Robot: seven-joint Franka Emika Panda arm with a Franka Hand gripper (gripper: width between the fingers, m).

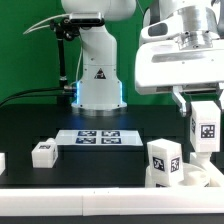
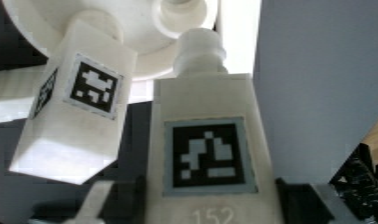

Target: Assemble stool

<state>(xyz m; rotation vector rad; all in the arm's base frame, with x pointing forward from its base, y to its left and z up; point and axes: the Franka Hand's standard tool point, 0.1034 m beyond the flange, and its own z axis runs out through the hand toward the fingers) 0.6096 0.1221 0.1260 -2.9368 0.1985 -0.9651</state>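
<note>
Exterior light: we see bright, even light; whites wash out at the frame's upper right.
Wrist focus: we find the close leg (image 2: 205, 140) soft, blurred.

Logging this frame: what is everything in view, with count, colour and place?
seat: one, white, front at the exterior view's right.
legs: three, white, tagged: loose leg at the exterior view's left, standing leg on the seat, held leg lifted over the seat.
marker board: one, white with black tags, table middle.
white piece: one, cut off at the exterior view's left edge, unidentifiable.
table: one, black.
arm base: one, white, behind the marker board.
gripper: one, white, shut on the held leg.
</note>
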